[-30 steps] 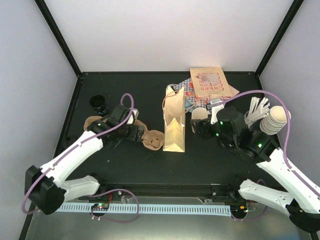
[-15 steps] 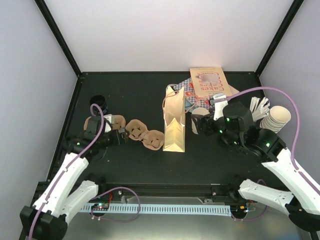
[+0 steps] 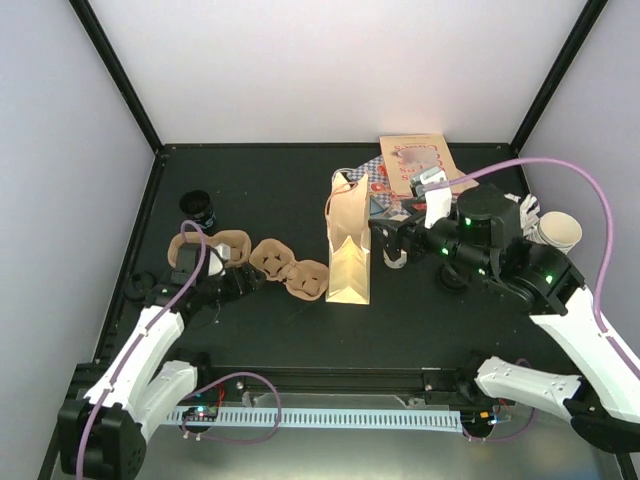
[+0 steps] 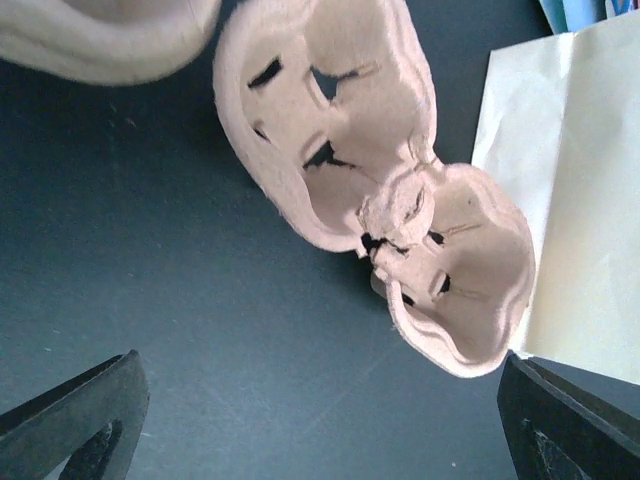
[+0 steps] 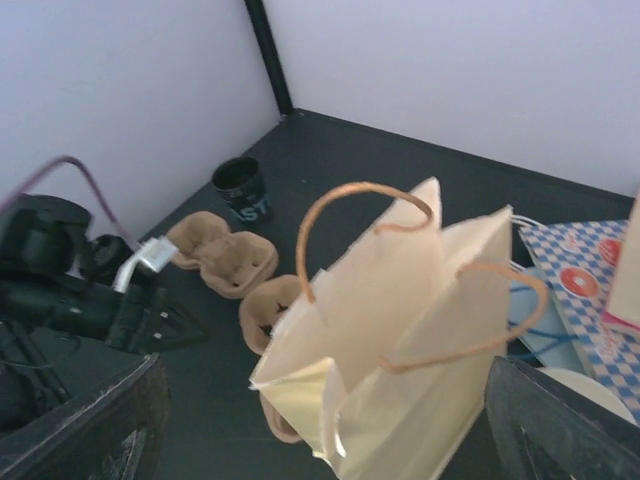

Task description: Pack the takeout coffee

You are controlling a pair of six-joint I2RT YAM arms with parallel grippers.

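Left gripper (image 3: pixel 245 280) spread wide, gripping nothing, low over table (image 3: pixel 420 310) at 8 o'clock, facing brown cup carrier (image 4: pixel 380 190) lying up against tan paper bag (image 3: pixel 350 250) at centre. Right gripper (image 3: pixel 383 243) also wide open and empty, just at 3 o'clock of bag. Black cup (image 3: pixel 199 208) at 10 o'clock. Takeout coffee: cannot tell where. Small pale thing (image 3: pixel 394 261) half hidden under right gripper, unclear.

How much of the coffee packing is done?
Barely any. The tan paper bag stands upright, waiting. The left gripper and right gripper are both open and empty. The black-lidded coffee cup, which I can't pick out here, still needs grabbing and bagging.
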